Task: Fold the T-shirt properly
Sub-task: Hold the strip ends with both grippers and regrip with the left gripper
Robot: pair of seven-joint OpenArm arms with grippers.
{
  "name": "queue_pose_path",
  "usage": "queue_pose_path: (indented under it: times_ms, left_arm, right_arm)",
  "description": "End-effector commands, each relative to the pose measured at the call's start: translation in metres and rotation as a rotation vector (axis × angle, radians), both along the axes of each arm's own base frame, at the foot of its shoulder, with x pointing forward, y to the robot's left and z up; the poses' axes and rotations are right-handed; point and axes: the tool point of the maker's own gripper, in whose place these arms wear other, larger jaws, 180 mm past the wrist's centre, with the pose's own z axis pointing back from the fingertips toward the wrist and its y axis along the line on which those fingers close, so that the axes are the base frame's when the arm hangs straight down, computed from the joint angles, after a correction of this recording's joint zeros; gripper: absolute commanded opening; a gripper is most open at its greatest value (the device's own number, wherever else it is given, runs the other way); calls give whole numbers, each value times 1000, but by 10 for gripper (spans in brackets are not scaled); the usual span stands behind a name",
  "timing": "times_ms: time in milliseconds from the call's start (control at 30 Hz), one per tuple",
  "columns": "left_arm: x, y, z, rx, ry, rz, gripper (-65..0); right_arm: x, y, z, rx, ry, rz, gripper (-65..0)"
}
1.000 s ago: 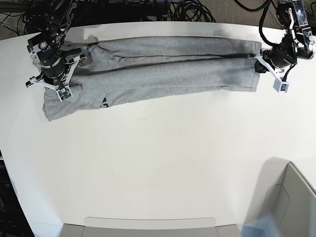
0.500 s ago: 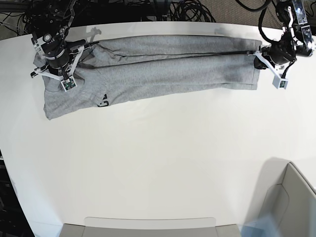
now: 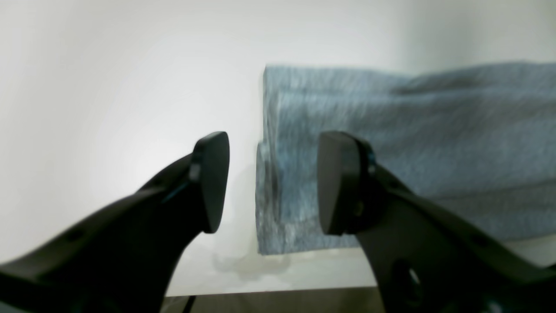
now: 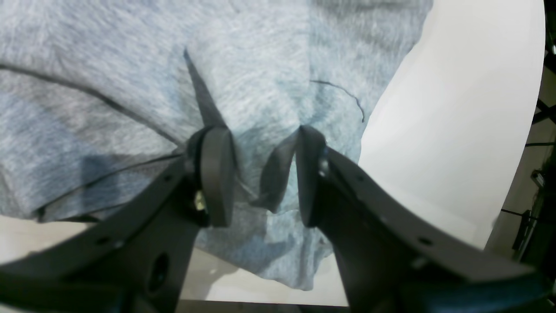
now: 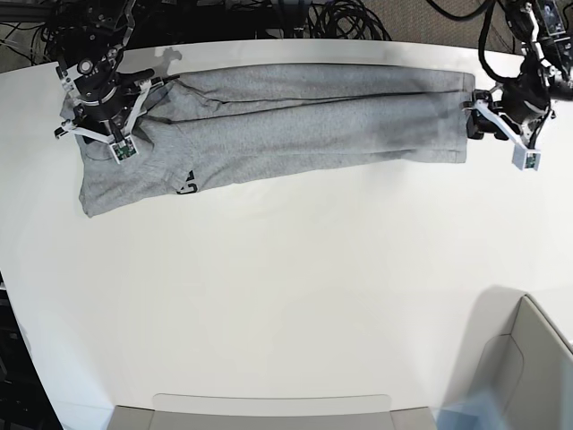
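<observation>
The grey T-shirt lies as a long folded band across the far side of the white table, a bit of black lettering peeking out near its left end. My left gripper hovers just off the shirt's right end. In the left wrist view the left gripper is open with nothing between the fingers, and the shirt's edge lies beyond them. My right gripper is over the shirt's left end. In the right wrist view the right gripper stands open around a raised ridge of cloth.
A grey bin stands at the near right corner, and a flat tray edge runs along the front. Dark cables lie behind the table's far edge.
Both grippers have opened and let go of the shirt. The left gripper has drawn back to the right, off the hem. The right arm shifted slightly toward the far edge.
</observation>
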Motion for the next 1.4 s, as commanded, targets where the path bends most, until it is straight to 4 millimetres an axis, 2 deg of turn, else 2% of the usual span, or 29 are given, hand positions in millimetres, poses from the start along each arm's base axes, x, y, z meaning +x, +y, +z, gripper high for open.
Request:
queue_pose_path:
  times_ms: [0, 67, 233, 300, 400, 467, 567, 633, 767, 933, 1100, 1200, 1233, 1367]
  left_arm:
    - [15, -8, 9, -10, -51, -33, -308]
    - [15, -17, 2, -30, -32, -55, -306]
    - [13, -23, -1, -14, -25, -139, -305]
    - [7, -18, -14, -21, 9, -160, -305]
    - [-5, 2, -38, -56, 72, -81, -306]
    - [-5, 5, -41, -66, 69, -65, -306]
    - [-7, -1, -42, -59, 59, -157, -306]
    - [-14, 0, -52, -74, 87, -176, -306]
    - [-29, 8, -80, -134, 152, -105, -306]
    - [-39, 24, -96, -90, 202, -72, -306]
    - [-53, 32, -107, -57, 267, -63, -309]
    - [-55, 20, -112, -66, 287, -105, -332]
    - [-61, 14, -116, -72, 308, -123, -347]
    - [-69, -10, -126, -92, 343, -203, -440]
  right_arm:
    - [6, 1, 8, -9, -29, 24, -415]
    - [7, 1, 8, -9, -30, 24, -415]
    - [7, 1, 9, -9, -32, 25, -415]
    - [7, 0, 9, -10, -32, 23, -415]
    - [6, -1, 9, -11, -30, 20, -415]
    - [6, -1, 9, -12, -30, 20, -415]
    - [7, -2, 9, -18, -30, 27, -415]
    - [7, -1, 9, -15, -32, 27, -415]
    - [7, -1, 9, -15, -32, 26, -415]
    - [7, -2, 10, -18, -32, 24, -415]
    - [7, -2, 10, -18, -32, 24, -415]
    - [6, -3, 9, -18, -30, 22, -415]
    - [6, -3, 9, -18, -30, 22, -415]
    - [7, -3, 10, -18, -32, 22, -415]
